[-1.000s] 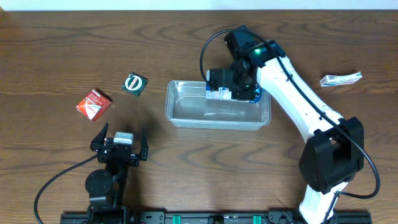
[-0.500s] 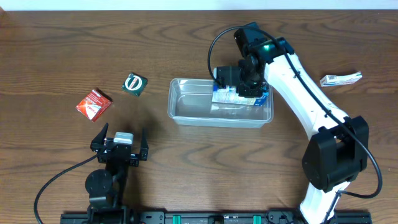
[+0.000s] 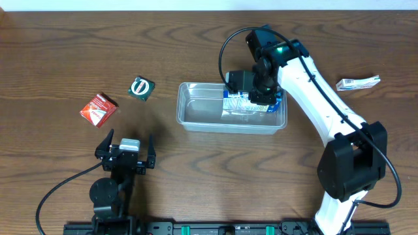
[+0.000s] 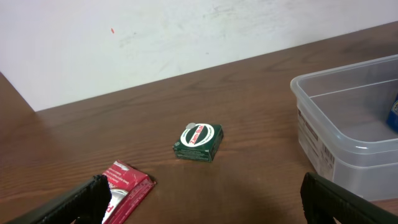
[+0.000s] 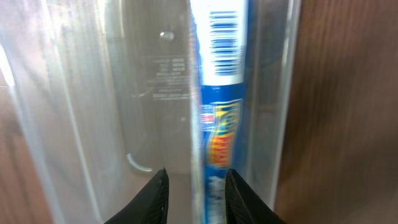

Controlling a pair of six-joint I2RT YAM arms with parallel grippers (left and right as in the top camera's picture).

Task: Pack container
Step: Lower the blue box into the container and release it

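The clear plastic container (image 3: 189, 121) sits at mid-table. My right gripper (image 3: 251, 98) hangs over its right half, open. In the right wrist view a blue package (image 5: 221, 93) lies in the container (image 5: 74, 124) along its right wall. It runs between the tips of the right gripper (image 5: 196, 196), close to the right finger and with a gap to the left one. The blue package (image 3: 238, 104) also shows from overhead. My left gripper (image 3: 128, 145) rests wide open near the front left with nothing between its fingers, and the left wrist view shows the left gripper (image 4: 202, 202) the same way.
A green package (image 3: 141, 87) and a red package (image 3: 98, 109) lie left of the container. The left wrist view shows the green package (image 4: 199, 142), the red package (image 4: 127, 186) and the container's near wall (image 4: 323, 143). A white-and-blue package (image 3: 357, 83) lies at far right.
The right gripper was shut on the blue package; its jaws have parted and the package now lies in the container. The container and arm shifted slightly right. The left arm is unmoved.
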